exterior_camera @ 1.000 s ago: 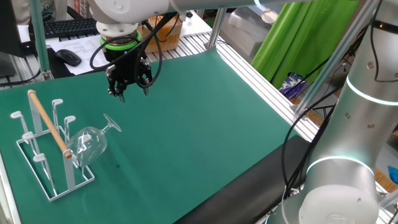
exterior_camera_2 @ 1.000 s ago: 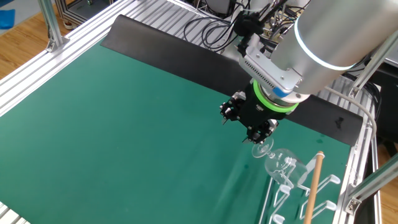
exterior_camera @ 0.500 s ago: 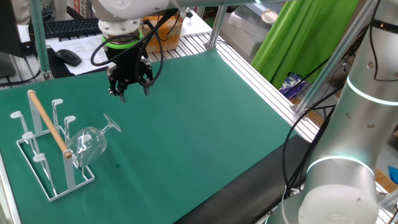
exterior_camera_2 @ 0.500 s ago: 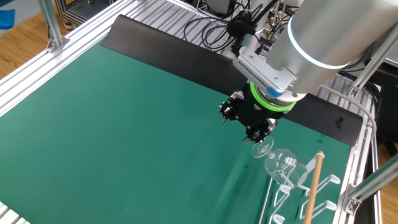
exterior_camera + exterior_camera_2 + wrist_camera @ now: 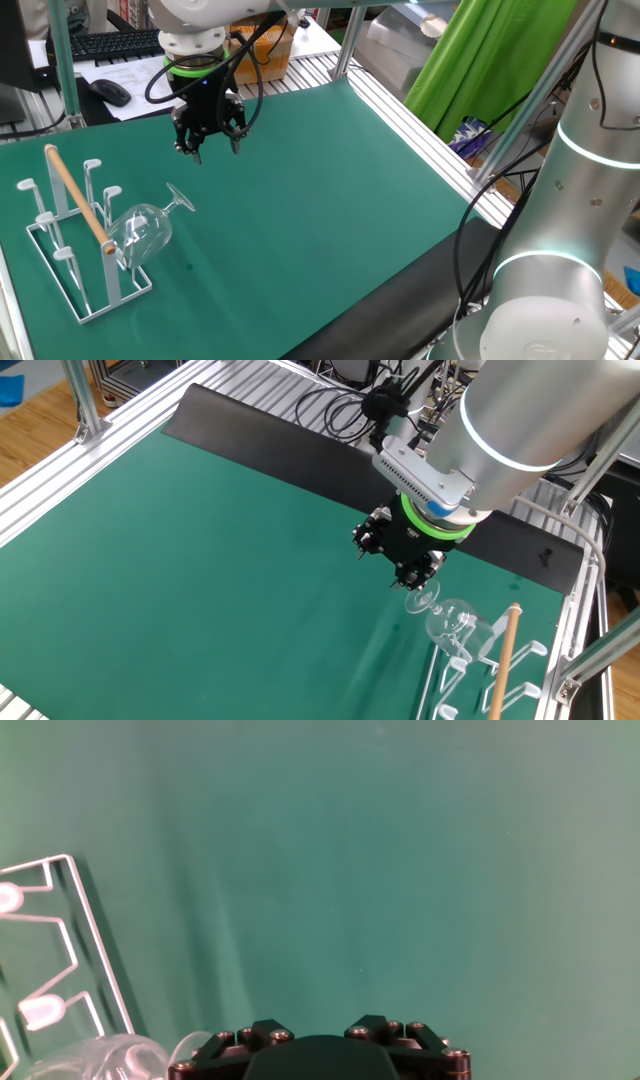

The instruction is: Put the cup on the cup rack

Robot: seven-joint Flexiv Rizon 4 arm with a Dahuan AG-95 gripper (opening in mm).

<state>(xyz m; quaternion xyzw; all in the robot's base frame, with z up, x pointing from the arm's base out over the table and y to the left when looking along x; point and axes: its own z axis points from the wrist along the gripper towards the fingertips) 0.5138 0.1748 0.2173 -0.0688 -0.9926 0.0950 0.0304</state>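
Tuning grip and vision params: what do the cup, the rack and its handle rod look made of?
Cup: clear glass by the look, see-through with bright glints. Cup rack: thin white wire, probably coated metal, matte. Rod: light wood, unpainted tan with a paler cut end.

A: What lies around the green surface (image 5: pixel 330 190)?
B: Ribbed aluminium rails (image 5: pixel 420 130) along its edges, a keyboard (image 5: pixel 110 45) and mouse (image 5: pixel 108 92) behind it, a green curtain (image 5: pixel 480 60) beyond the rails.
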